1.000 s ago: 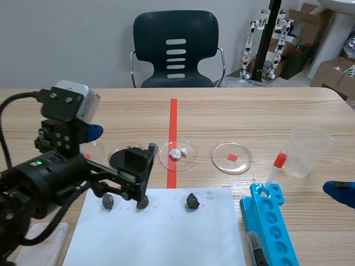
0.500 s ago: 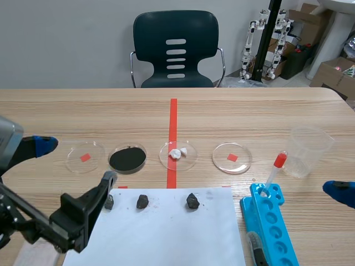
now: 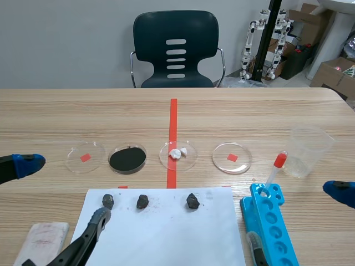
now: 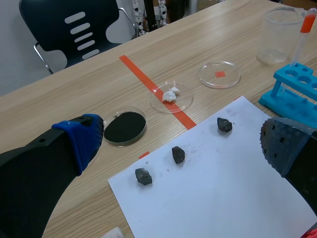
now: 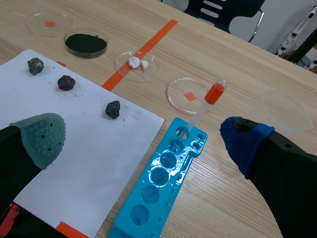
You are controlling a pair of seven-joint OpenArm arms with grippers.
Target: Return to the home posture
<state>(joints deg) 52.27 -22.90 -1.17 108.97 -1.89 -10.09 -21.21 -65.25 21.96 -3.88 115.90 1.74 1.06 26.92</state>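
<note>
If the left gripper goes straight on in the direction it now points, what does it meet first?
The left gripper would likely meet the white paper sheet first, near the middle dark stone lying ahead between its open jaws. Depth is unclear, so the exact spot is uncertain.

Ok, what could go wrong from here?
The open left gripper has one finger close to the leftmost dark rock on the white paper; a low sweep might knock it or drag the sheet. The open right gripper is near the blue rack, whose red-capped pipette leans and could tip if brushed.
</note>
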